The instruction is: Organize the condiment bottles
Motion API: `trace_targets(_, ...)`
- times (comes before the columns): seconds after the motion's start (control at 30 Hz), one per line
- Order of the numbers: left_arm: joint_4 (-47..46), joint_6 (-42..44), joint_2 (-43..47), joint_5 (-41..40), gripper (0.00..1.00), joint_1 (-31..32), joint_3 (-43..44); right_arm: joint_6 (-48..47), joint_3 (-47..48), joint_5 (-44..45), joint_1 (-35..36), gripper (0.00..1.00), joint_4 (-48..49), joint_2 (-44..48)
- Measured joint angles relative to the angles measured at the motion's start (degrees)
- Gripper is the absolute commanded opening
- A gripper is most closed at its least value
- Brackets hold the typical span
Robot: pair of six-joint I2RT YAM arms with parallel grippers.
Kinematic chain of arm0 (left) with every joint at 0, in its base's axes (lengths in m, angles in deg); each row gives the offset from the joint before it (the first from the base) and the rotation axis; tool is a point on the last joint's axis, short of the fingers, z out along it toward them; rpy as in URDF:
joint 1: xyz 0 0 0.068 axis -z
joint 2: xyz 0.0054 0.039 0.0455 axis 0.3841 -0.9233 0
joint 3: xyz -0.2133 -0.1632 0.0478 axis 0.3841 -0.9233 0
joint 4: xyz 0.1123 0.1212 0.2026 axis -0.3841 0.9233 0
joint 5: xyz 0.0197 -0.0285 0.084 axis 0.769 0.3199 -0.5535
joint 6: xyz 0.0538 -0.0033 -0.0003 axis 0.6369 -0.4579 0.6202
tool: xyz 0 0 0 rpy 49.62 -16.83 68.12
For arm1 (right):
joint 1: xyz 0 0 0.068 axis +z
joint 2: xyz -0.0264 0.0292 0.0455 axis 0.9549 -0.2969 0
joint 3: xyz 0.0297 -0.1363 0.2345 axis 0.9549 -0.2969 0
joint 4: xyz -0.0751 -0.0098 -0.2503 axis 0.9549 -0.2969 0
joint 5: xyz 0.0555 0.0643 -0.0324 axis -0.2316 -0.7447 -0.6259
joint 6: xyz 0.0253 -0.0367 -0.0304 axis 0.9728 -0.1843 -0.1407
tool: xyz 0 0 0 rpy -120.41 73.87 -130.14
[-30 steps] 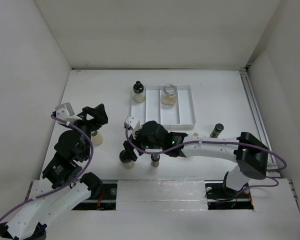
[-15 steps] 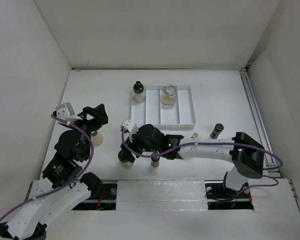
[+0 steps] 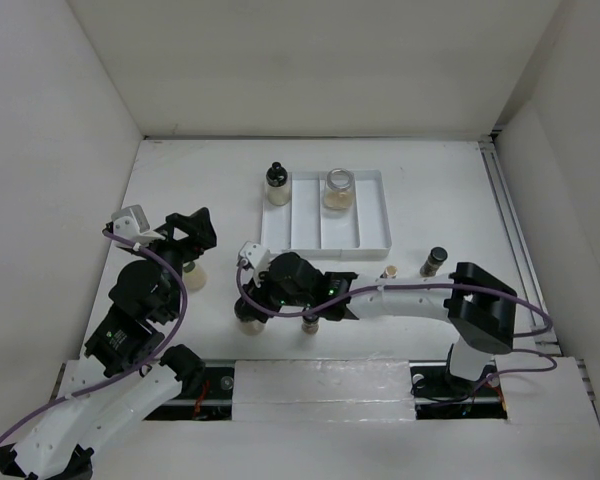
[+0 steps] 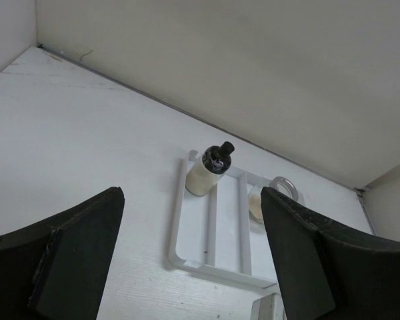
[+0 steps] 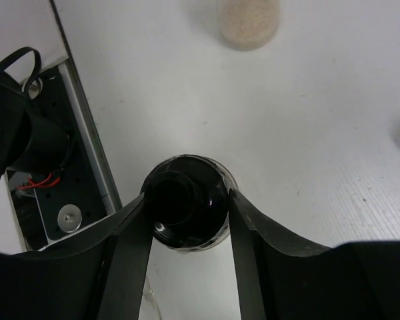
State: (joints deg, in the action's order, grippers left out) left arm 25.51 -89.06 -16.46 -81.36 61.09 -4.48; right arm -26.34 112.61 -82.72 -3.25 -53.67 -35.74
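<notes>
While the left gripper (image 4: 190, 200) hangs wide open and empty, the right gripper (image 5: 187, 220) clamps a black-capped jar (image 5: 185, 200) near the front edge of the table (image 3: 450, 180); lifted off-centre, it may slip and knock the small bottle (image 3: 310, 322) just beside it.

White tabletop (image 3: 180, 190) within plain off-white walls (image 3: 320, 60) on three sides, metal rail (image 3: 508, 215) along its right edge
</notes>
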Motion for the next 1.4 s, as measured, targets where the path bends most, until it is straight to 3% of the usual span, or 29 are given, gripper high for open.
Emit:
trace_targets(0.07, 0.0, 0.0, 0.0, 0.1, 0.79, 0.0, 0.0, -0.1, 0.4, 0.6, 0.0, 0.42, 0.9, -0.2)
trace_targets(0.27, 0.0, 0.0, 0.0, 0.2, 0.79, 0.0, 0.0, 0.5, 1.0, 2.2, 0.0, 0.44, 2.2, -0.2)
trace_targets(0.37, 0.0, 0.0, -0.2, 0.4, 0.79, 0.0, 0.0, 0.7, 1.0, 3.1, 0.0, 0.35, 2.6, -0.2)
trace_targets(0.83, 0.0, 0.0, -0.7, 0.7, 0.79, 0.0, 0.0, -0.2, 1.0, 9.7, -0.5, 0.32, 2.9, 3.0)
trace_targets(1.1, 0.0, 0.0, -0.7, 1.2, 0.79, 0.0, 0.0, -1.0, 4.2, 14.1, -8.4, 0.32, 4.1, 6.0)
trace_targets(1.4, 0.0, 0.0, -0.7, 1.6, 0.79, 0.0, 0.0, -1.4, 11.1, 17.8, -15.9, 0.31, 6.0, -3.0)
